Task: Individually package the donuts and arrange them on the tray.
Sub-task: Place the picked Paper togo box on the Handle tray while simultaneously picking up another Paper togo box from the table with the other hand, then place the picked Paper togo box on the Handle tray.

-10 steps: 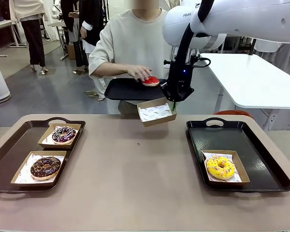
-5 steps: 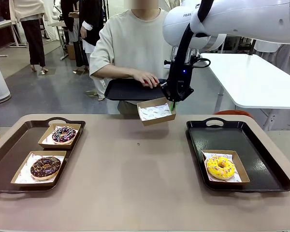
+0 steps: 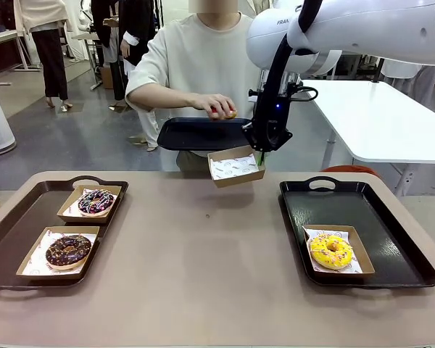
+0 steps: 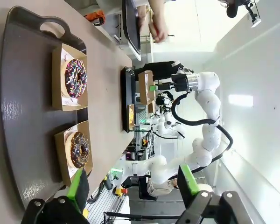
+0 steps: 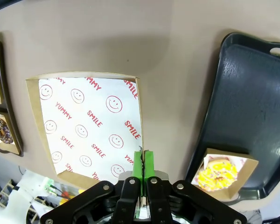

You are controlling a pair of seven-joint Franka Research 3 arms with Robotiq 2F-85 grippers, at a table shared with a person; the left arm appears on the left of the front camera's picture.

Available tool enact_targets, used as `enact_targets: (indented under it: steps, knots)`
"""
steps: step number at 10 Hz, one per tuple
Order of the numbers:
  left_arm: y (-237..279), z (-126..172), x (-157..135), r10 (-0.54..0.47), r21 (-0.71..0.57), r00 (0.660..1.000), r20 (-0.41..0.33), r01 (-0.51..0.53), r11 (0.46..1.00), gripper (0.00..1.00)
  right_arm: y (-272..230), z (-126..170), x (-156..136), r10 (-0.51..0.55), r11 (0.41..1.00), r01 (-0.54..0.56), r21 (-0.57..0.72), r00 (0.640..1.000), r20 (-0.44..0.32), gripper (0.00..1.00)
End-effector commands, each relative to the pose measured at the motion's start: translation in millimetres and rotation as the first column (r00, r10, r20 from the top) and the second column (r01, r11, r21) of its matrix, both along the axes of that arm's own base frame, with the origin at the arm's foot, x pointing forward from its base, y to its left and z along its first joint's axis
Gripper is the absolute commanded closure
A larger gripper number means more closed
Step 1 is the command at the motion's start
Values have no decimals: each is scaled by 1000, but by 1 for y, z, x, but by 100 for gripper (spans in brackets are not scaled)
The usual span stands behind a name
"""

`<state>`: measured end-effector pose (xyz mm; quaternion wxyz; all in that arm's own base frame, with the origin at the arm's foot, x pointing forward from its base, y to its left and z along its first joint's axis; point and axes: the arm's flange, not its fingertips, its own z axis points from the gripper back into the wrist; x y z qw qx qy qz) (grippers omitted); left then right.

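Front view: right gripper point(image 3: 260, 152) clamped on paper-lined box point(image 3: 235, 166) rim; left gripper point(image 4: 130, 184) wide, empty.

Robotics lab, white tables point(image 3: 377, 119), bare grey floor point(image 3: 80, 138)

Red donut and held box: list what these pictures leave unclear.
- Red donut, front view: the person's hand covers most of it.
- Box, right wrist view: its near edge lies behind the right hand, shut on the rim.
- Yellow donut, right wrist view: small, blurred.
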<state>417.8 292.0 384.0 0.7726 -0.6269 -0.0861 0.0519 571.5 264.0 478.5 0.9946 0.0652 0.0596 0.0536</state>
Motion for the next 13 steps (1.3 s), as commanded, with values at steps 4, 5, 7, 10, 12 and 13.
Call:
enact_targets:
  steps: [4, 5, 7, 10, 12, 13]
  knots:
    - [0, 0, -1, 3, -3, 1000, 1, -3, 1000, 0, 0, 0, 0, 6, 1000, -6, 1, 1000, 1, 100]
    - [0, 0, -1, 3, -3, 1000, 1, -3, 1000, 0, 0, 0, 0, 6, 1000, -6, 1, 1000, 1, 100]
    - [0, 0, -1, 3, -3, 1000, 1, -3, 1000, 0, 0, 0, 0, 6, 1000, -6, 1, 1000, 1, 100]
    - [0, 0, -1, 3, -3, 1000, 1, -3, 1000, 0, 0, 0, 0, 6, 1000, -6, 1, 1000, 1, 100]
    - [0, 0, -1, 3, -3, 1000, 1, -3, 1000, 0, 0, 0, 0, 6, 1000, -6, 1, 1000, 1, 100]
    - [0, 0, -1, 3, -3, 1000, 1, -3, 1000, 0, 0, 0, 0, 6, 1000, -6, 1, 1000, 1, 100]
